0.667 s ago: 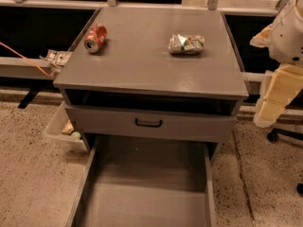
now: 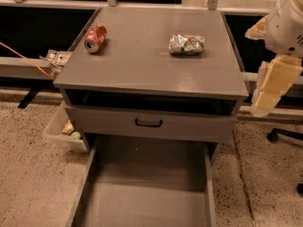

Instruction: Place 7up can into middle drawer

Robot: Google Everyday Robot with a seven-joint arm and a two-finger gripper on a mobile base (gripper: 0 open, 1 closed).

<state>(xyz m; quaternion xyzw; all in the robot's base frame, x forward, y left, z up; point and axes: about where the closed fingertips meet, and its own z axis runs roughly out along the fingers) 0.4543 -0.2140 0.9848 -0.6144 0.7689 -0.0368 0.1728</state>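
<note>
1. Barely anything has shifted since a moment ago. The gripper (image 2: 271, 86) hangs off the right side of the cabinet (image 2: 142, 67), well apart from the can, so the pick hasn't begun.
2. Is it apart or together? It is apart.
3. The 7up can (image 2: 186, 44) lies on its side on the cabinet top, crumpled silver with green and white, right of the red soda can (image 2: 95, 38).
4. Below, the middle drawer (image 2: 147, 195) stands pulled open.

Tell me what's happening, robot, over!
Gripper right of grey cabinet, touching nothing. Dented silver-and-green 7up can lying on cabinet top. Wide grey middle drawer pulled open below, nothing in the way.
</note>
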